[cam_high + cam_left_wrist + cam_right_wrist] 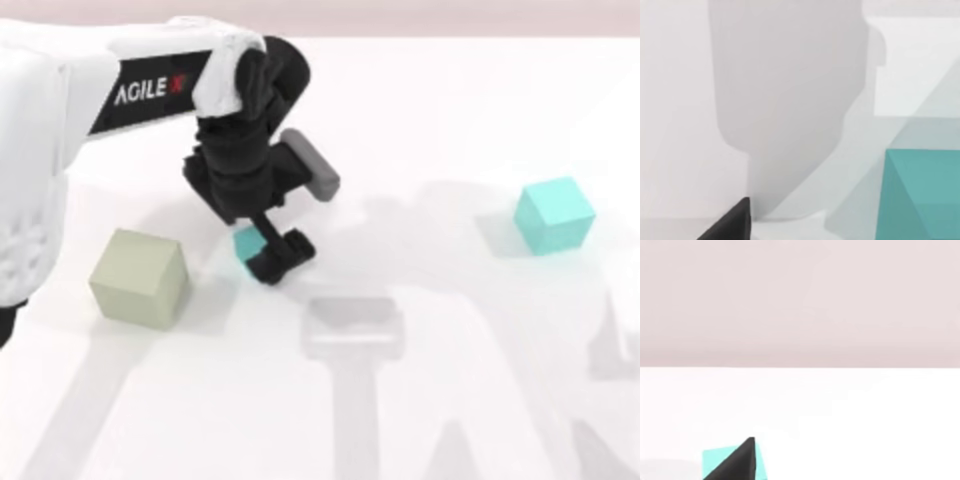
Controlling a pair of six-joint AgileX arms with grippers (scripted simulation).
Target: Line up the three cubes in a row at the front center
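Two cubes flank left pincer (278, 252) over teal cube (247, 242).

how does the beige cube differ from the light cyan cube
The beige cube is larger and pale beige-green; the light cyan cube is smaller and bright cyan. The beige cube sits at the table's left, near the left pincer; the light cyan cube sits far right, alone. Both are plain matte cubes resting flat.

The only readable text is the brand name "AGILE X" in white capitals, its X red, on a black panel on the left arm (150, 92) in the top view. Neither wrist view shows any lettering, numbers or signs.
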